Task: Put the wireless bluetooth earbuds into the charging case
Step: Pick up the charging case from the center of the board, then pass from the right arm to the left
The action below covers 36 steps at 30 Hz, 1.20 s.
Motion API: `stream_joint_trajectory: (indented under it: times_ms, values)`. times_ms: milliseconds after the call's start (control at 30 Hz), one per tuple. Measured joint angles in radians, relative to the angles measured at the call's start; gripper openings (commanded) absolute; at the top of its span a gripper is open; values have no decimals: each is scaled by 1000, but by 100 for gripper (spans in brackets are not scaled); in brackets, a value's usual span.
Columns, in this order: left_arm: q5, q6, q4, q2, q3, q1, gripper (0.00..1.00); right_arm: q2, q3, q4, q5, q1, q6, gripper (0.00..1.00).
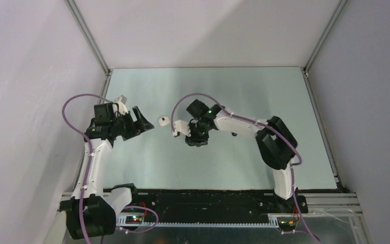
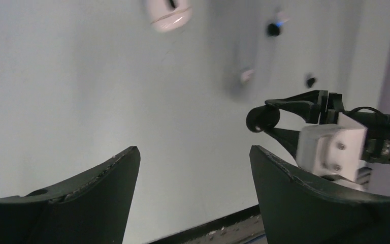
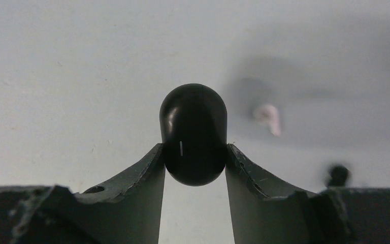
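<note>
A white thing with a small dark mark lies on the table between the two arms, and its lower part shows at the top edge of the left wrist view (image 2: 167, 12). My left gripper (image 1: 138, 124) (image 2: 193, 150) hangs just left of the white thing, open with nothing between its fingers. My right gripper (image 3: 194, 147) (image 1: 174, 132) is shut on the black oval charging case, held above the table. One tiny white earbud (image 3: 268, 117) (image 2: 246, 76) lies blurred on the table beyond it. In the top view one black earbud shows beside the right arm.
Small black earbuds lie on the table (image 2: 273, 29) (image 2: 311, 80) (image 3: 338, 175), one of them beside the right arm (image 1: 233, 133). Metal rails border the table on the left (image 1: 89, 38) and right (image 1: 321, 119). A black strip (image 1: 208, 195) runs along the near edge.
</note>
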Motion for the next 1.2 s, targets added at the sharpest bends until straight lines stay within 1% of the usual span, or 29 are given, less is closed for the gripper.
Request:
stream_joint_trajectory:
  times_ms: [133,200,267,333,400,433,500,633,733,900,1000,1200]
  values:
    - [121,-31,162,-1,14,-29,86,-152,3,13,8,-43,82,34]
    - [193,-64,285,-1,25,-34,85,-238,26,19,5,-78,124,33]
    - [256,-114,441,3,31,-31,83,-304,68,32,3,-120,162,33]
    - [307,-142,530,32,78,-34,81,-351,103,55,4,-156,191,33]
    - [346,-129,564,98,187,-54,79,-383,129,85,4,-191,214,33]
    - [363,-111,565,137,255,-78,78,-392,137,103,4,-203,220,33]
    - [395,-87,578,188,336,-132,75,-401,140,138,5,-214,230,34]
    - [463,-61,587,245,386,-242,68,-401,140,168,7,-214,233,34]
    - [482,-14,523,307,434,-304,66,-401,138,210,25,-204,229,33]
    - [471,74,390,432,558,-328,63,-401,128,280,38,-183,211,34]
    - [472,110,349,454,570,-328,61,-401,105,329,39,-172,189,34]
    - [499,146,307,487,607,-332,56,-399,86,368,45,-151,159,35]
